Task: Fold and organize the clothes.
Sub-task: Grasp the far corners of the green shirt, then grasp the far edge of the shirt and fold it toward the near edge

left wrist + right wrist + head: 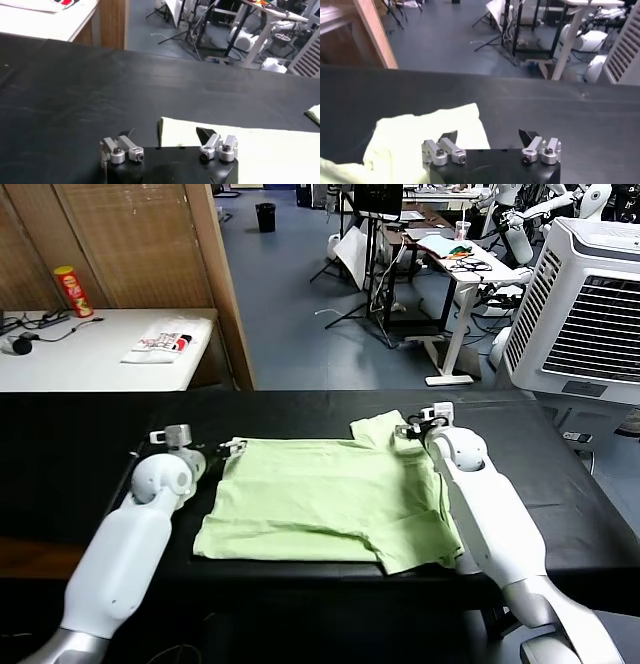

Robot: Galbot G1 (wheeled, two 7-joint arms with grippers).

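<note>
While the shirt is lying limp and light on the black counter, the left gripper and right gripper are hovering at its far corners, jaws wide and empty; those corners look the likeliest places to pinch.

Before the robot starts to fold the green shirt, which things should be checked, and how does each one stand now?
1. Shirt lies on the black table: ok.
2. Shirt spread flat: not ok, the near right part is rumpled.
3. Left hand open, at the shirt's far left corner: ok.
4. Right hand open, at the far right sleeve: ok.
5. Either hand already holds fabric: not ok, none held.
</note>
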